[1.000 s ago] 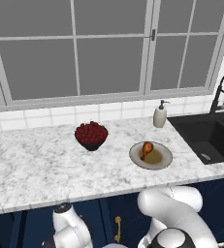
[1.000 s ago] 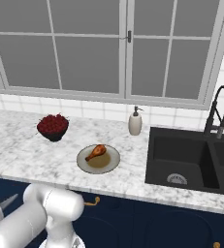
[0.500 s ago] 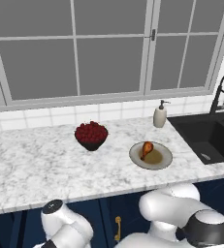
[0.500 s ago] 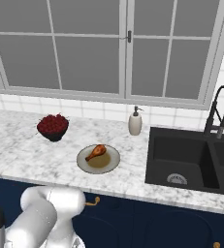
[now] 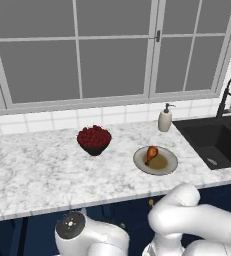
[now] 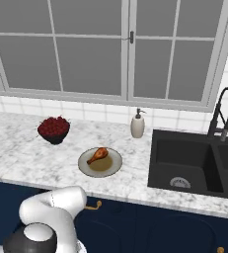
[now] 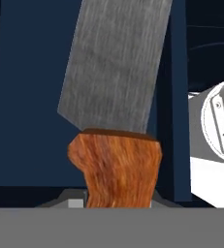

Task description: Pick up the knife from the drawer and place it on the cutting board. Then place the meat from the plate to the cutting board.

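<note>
The knife (image 7: 114, 92) is very close in the hand view: grey steel blade pointing up, orange-brown wooden handle (image 7: 116, 169) at the bottom. My gripper (image 7: 118, 203) is shut on that handle, low in front of dark blue cabinetry. The meat (image 5: 151, 153) (image 6: 98, 155), an orange-brown drumstick, lies on the round grey-beige plate (image 5: 169, 165) (image 6: 113, 167) on the marble counter. The cutting board is out of view. My white arm is folded low below the counter's front edge.
A black bowl of red berries (image 5: 94, 138) (image 6: 53, 129) stands left of the plate. A soap dispenser (image 5: 164, 119) (image 6: 137, 125) is by the wall. A black sink (image 6: 194, 163) with a faucet (image 6: 223, 111) lies to the right. Brass cabinet handles (image 6: 93, 205) show under the counter.
The arm's white links have shifted below the counter edge in both base views. The plate, the meat and the bowl have not moved.
</note>
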### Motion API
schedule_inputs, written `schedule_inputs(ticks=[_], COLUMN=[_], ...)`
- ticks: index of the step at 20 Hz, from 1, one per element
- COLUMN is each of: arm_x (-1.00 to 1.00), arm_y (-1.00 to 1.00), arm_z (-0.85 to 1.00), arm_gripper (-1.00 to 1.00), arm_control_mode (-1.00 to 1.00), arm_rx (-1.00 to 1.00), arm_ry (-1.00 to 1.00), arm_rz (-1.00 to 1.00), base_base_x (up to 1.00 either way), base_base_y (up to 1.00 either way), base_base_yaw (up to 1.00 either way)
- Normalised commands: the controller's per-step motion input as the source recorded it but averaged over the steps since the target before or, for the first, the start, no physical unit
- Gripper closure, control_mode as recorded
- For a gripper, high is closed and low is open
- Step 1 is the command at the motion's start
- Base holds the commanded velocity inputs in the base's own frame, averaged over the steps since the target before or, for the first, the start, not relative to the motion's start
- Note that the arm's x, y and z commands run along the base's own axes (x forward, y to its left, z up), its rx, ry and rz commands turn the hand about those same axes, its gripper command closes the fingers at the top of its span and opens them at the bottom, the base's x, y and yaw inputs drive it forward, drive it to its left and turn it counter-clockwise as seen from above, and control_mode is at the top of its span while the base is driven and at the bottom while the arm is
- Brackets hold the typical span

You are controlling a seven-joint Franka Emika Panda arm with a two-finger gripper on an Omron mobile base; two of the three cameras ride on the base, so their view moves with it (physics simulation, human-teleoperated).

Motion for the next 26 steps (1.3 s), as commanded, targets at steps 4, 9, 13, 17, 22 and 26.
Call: schedule_inputs(ticks=[4,9,13,17,22,26], arm_x=[0.31,0.37,0.33,0.28,0.04,0.0], arm_y=[-1.0,-1.0,-0.56,-0.37,-0.57,-0.06], arm_z=[1.0,1.0,0.68,0.25,-0.02,-0.01], arm_gripper=[1.0,1.0,1.0,1.0,1.0,1.0], arm_control_mode=[-1.0,-1.0,-1.0,-1.0,-1.0,-1.0], arm_rx=[0.26,0.3,0.13,0.06,0.13,0.0], arm_ry=[-0.03,-0.02,0.0,0.0,0.0,-0.01], arm_rz=[-0.05,-0.06,-0.01,0.0,0.0,0.0], base_base_x=[0.0,0.0,0.0,0.0,0.0,0.0], base_base_y=[0.0,0.0,0.0,0.0,0.0,0.0], base_base_yaw=[0.0,0.0,0.0,0.0,0.0,0.0])
